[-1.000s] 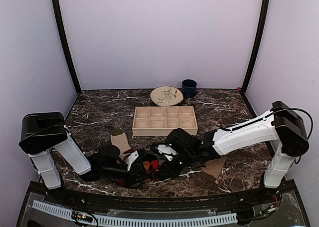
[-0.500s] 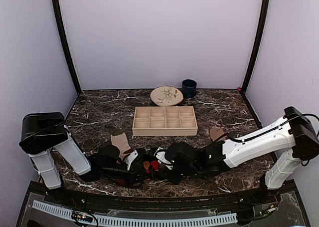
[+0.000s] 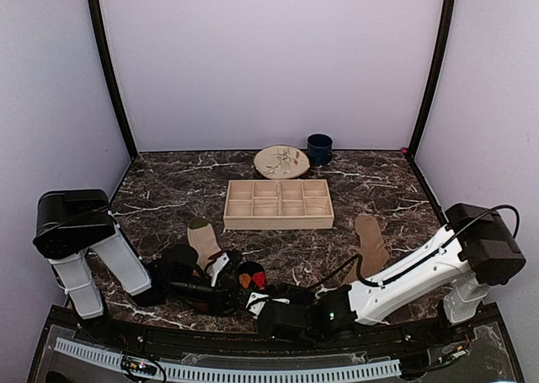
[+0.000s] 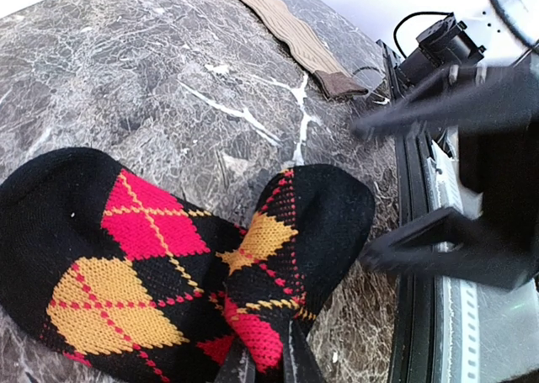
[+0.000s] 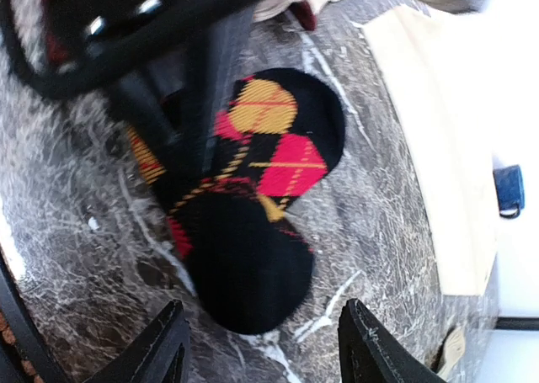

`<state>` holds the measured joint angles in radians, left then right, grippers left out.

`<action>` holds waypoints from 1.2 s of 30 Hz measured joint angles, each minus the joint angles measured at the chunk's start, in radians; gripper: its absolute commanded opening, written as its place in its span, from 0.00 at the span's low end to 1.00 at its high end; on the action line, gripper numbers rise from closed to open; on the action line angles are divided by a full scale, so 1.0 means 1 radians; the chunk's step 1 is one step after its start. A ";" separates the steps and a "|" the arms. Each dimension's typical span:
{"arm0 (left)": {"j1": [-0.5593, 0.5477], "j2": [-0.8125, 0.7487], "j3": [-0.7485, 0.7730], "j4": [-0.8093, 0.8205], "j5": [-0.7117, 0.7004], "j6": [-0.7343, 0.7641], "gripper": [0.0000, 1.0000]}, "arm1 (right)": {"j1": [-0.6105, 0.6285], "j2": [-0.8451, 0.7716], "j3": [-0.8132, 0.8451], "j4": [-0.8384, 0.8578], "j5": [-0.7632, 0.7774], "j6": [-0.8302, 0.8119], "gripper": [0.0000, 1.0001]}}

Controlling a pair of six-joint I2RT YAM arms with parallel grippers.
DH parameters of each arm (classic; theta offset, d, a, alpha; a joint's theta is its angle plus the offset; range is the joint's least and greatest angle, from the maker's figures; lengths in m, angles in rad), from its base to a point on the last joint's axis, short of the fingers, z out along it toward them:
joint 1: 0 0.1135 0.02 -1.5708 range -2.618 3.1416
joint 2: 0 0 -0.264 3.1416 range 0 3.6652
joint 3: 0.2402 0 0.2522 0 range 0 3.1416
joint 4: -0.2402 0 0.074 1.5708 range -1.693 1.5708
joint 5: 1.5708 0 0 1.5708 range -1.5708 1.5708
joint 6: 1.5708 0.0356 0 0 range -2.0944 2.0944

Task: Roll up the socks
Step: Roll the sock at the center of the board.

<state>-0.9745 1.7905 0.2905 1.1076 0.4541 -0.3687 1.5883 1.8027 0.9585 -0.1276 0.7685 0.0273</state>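
Observation:
The black argyle sock point(image 3: 251, 279) lies folded near the front edge; the left wrist view point(image 4: 168, 265) and the right wrist view point(image 5: 253, 198) show it too. My left gripper point(image 4: 265, 362) is shut on its folded edge. My right gripper point(image 5: 265, 349) is open and empty, hovering just in front of the sock's black toe, its fingers apart from the fabric. In the top view it sits low at the front point(image 3: 263, 303). The beige striped sock point(image 3: 204, 242) lies flat behind the left gripper. The tan ribbed sock point(image 3: 370, 244) lies flat at the right.
A wooden compartment tray point(image 3: 278, 203) stands mid-table. A patterned plate point(image 3: 281, 161) and a dark blue mug point(image 3: 319, 149) stand at the back. The right arm stretches low along the table's front edge point(image 3: 253, 337).
The right arm has swung from the table's middle down to the front edge, uncovering the tan sock. Its gripper has come off the argyle sock. The left gripper has kept its hold.

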 measured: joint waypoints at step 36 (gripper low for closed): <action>0.023 0.033 -0.029 0.091 0.105 -0.028 0.00 | 0.043 0.262 0.164 0.106 0.195 -0.367 0.37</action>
<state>-0.9516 1.8233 0.2611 1.1988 0.5591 -0.3965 1.6318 2.0651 1.1221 -0.0219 0.9638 -0.3401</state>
